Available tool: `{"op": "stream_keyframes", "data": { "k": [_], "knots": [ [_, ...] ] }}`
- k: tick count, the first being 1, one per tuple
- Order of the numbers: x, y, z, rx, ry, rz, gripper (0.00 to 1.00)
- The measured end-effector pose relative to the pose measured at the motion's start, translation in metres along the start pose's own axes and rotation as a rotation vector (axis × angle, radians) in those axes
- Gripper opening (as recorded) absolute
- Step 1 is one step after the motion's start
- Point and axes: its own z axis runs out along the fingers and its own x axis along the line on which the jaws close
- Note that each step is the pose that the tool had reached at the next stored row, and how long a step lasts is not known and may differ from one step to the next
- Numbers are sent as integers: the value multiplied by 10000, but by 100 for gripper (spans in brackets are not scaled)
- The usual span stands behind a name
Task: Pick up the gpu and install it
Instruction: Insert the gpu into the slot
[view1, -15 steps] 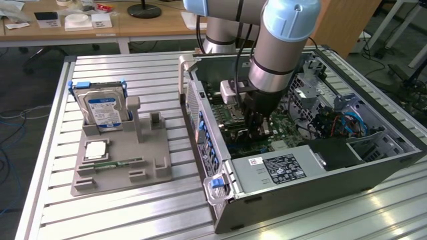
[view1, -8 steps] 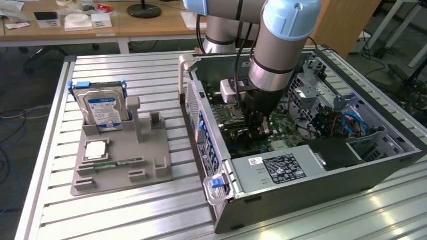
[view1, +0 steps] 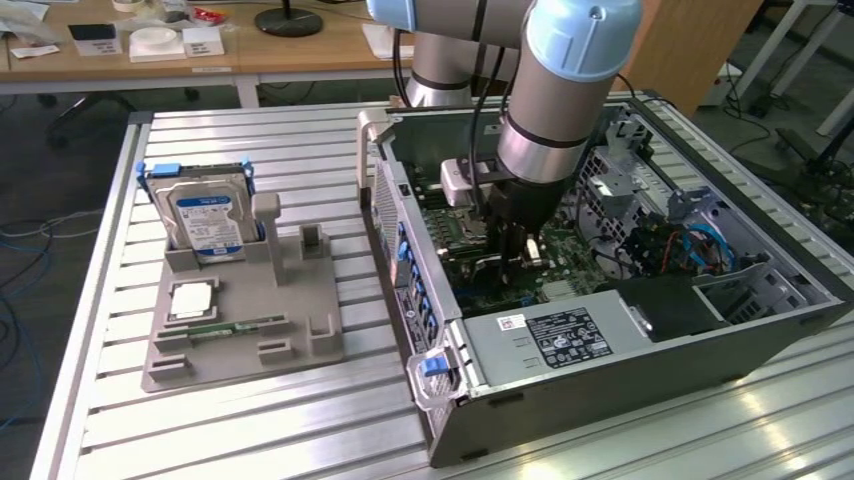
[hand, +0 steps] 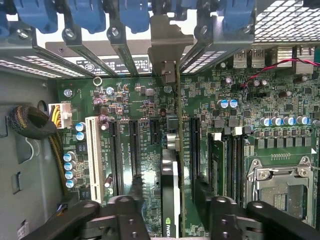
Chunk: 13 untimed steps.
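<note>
The gpu (hand: 170, 190) stands on edge in a motherboard (hand: 135, 100) slot, its dark face edge-on and its silver end bracket (hand: 165, 47) against the case's rear slot openings. My gripper (hand: 167, 195) straddles the card. One dark finger (hand: 136, 197) sits on each side, and a narrow strip of board shows between each finger and the card, so the gripper is open. In the exterior view, the gripper (view1: 514, 245) reaches straight down into the open PC case (view1: 400, 210), and the arm hides the card.
Blue slot latches (hand: 85, 12) line the case's rear. RAM sticks (hand: 217, 160) and the CPU socket (hand: 280, 185) lie beside the card. A grey fixture (view1: 300, 330) holds a hard drive (view1: 207, 215) and a RAM stick (view1: 234, 327). The power supply (view1: 561, 335) lies along the case's near side.
</note>
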Motion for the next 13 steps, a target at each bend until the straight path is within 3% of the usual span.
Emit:
{"op": "stream_keyframes", "data": {
  "k": [1, 7, 13],
  "knots": [
    [0, 0, 0, 0, 0, 0, 55],
    [-78, 6, 4, 1, -4, 1, 55],
    [-85, 6, 4, 0, -3, 0, 55]
  ]
}}
